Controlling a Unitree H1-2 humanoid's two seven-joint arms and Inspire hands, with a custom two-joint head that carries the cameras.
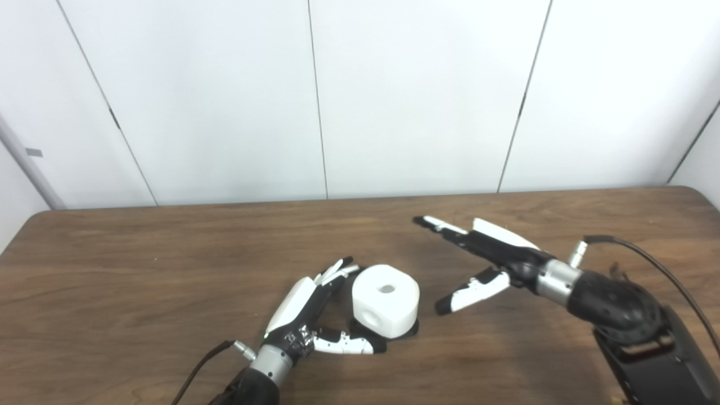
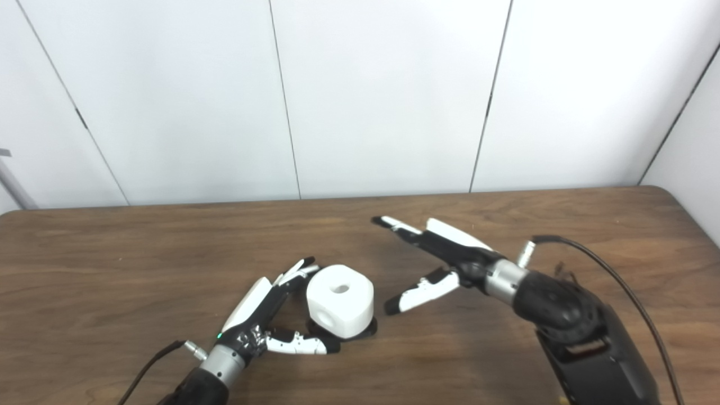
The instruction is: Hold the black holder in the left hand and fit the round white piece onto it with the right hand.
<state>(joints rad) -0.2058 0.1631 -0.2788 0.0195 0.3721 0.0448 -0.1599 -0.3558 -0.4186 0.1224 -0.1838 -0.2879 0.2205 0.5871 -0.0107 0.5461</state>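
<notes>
The round white piece (image 1: 386, 301), with a hole in its top and another in its side, sits on the black holder (image 1: 413, 328), of which only a dark rim shows beneath it. Both rest on the table near its front middle. My left hand (image 1: 315, 312) lies open just left of them, fingers spread beside the white piece and thumb along the holder's base; whether it touches is unclear. My right hand (image 1: 478, 259) hovers open to the right of the piece, fingers stretched toward the back left, thumb pointing at the piece, holding nothing.
A brown wooden table (image 1: 140, 270) carries everything, backed by a white panelled wall (image 1: 416, 95). A black cable (image 1: 664, 270) loops from my right wrist near the table's right edge, and another cable (image 1: 197, 368) trails from my left wrist.
</notes>
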